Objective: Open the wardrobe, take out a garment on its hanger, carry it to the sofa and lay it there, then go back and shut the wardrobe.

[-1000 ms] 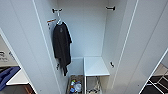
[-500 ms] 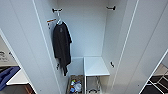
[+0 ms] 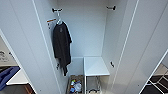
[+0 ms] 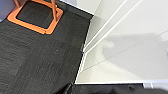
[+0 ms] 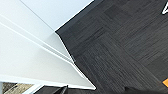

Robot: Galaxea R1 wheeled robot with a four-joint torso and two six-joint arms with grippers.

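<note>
White panels of the tall wardrobe (image 3: 82, 37) stand open before us in the head view; a dark T-shirt (image 3: 61, 46) hangs inside, so we judge the orange garment already removed. Both wrist views look down at dark carpet (image 4: 37, 60) beside door edges; both grippers' fingers are open.
</note>
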